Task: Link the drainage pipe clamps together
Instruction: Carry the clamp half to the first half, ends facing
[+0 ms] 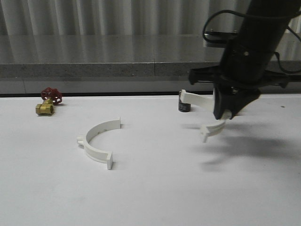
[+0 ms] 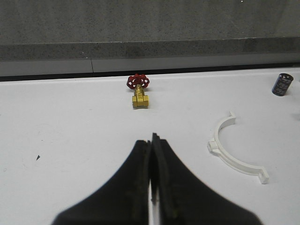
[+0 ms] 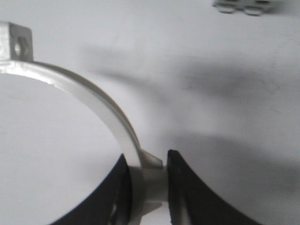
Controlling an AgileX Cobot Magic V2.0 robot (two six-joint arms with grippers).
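We are pinching one white half-ring [image 3: 110,115] at the middle of its arc with our right gripper [image 3: 149,187], jaws pressed against its band from both sides, and we are holding it lifted off the white table [image 1: 150,197]. Our left gripper [image 2: 152,187] is hovering with its jaws pressed together on nothing. Taking the half-ring lying on the table [image 1: 98,142] as our landmark, the lifted one is hanging well off to its right and a little farther back, its tabbed ends reaching out from the jaws toward the back and front of the table. The lying half-ring is resting flat, its open side facing right and back, so its gap is already turning toward the held piece. A small dark cylinder [image 1: 184,105] is standing behind the held ring, and a brass valve with a red handle [image 1: 48,100] is sitting back and to the left of the landmark. We are judging that the coming move is a leftward carry, turning the held arc so its tabs meet the lying ring's tabs; the right arm has the piece, while the left is nearer the lying one.
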